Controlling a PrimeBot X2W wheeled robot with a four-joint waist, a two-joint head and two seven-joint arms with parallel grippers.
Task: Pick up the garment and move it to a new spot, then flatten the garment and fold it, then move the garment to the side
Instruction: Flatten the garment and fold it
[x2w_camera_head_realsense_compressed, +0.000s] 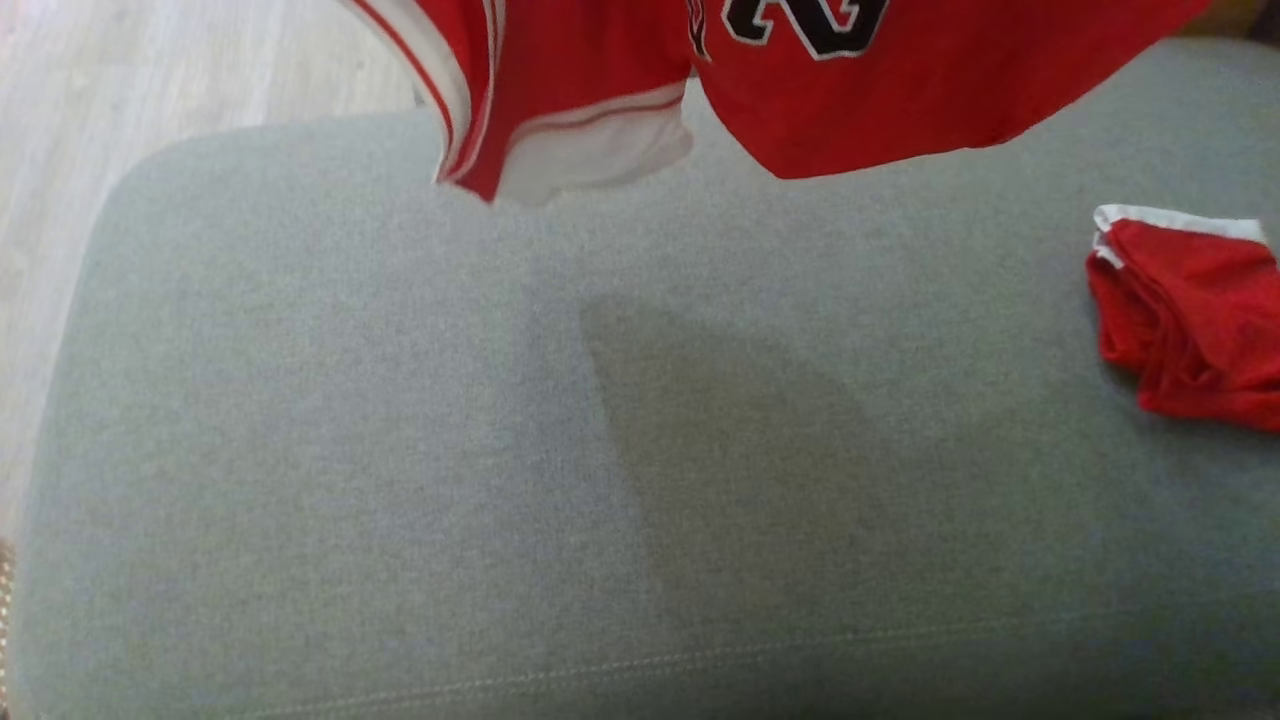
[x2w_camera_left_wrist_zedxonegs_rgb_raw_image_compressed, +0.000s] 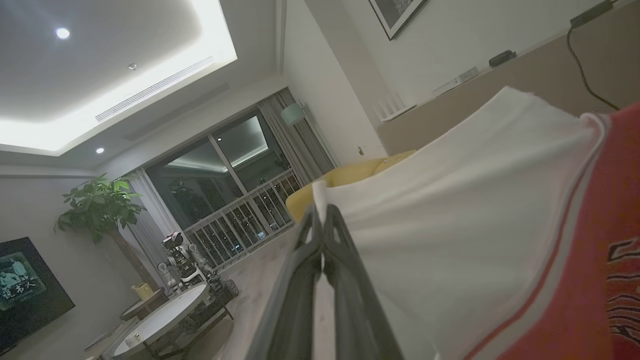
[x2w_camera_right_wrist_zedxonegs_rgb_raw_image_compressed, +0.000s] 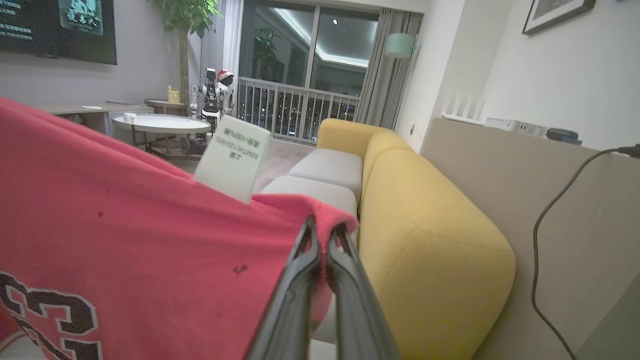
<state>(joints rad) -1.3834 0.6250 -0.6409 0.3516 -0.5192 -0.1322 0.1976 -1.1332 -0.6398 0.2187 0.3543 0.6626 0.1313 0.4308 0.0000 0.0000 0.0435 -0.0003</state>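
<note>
Left hand (x2w_camera_left_wrist_zedxonegs_rgb_raw_image_compressed: 322, 215) and right hand (x2w_camera_right_wrist_zedxonegs_rgb_raw_image_compressed: 325, 227) grip the red jersey (x2w_camera_head_realsense_compressed: 900, 90) aloft; lowered evenly, it should land flat.

A yellow sofa (x2w_camera_right_wrist_zedxonegs_rgb_raw_image_compressed: 430, 250) with pale grey seat cushions (x2w_camera_right_wrist_zedxonegs_rgb_raw_image_compressed: 327, 165) runs toward glass doors with a white railing (x2w_camera_right_wrist_zedxonegs_rgb_raw_image_compressed: 295, 107) beyond its far end, a teal lamp (x2w_camera_right_wrist_zedxonegs_rgb_raw_image_compressed: 399, 45) above that end. Left of the sofa's far end sits a round white table (x2w_camera_right_wrist_zedxonegs_rgb_raw_image_compressed: 160, 123), with a small robot in a red cap (x2w_camera_right_wrist_zedxonegs_rgb_raw_image_compressed: 216, 95) and a potted plant (x2w_camera_right_wrist_zedxonegs_rgb_raw_image_compressed: 185, 12) behind it. Right of the sofa's back rises a beige panel (x2w_camera_right_wrist_zedxonegs_rgb_raw_image_compressed: 500, 165) with a black cable (x2w_camera_right_wrist_zedxonegs_rgb_raw_image_compressed: 547, 235) hanging down it.
</note>
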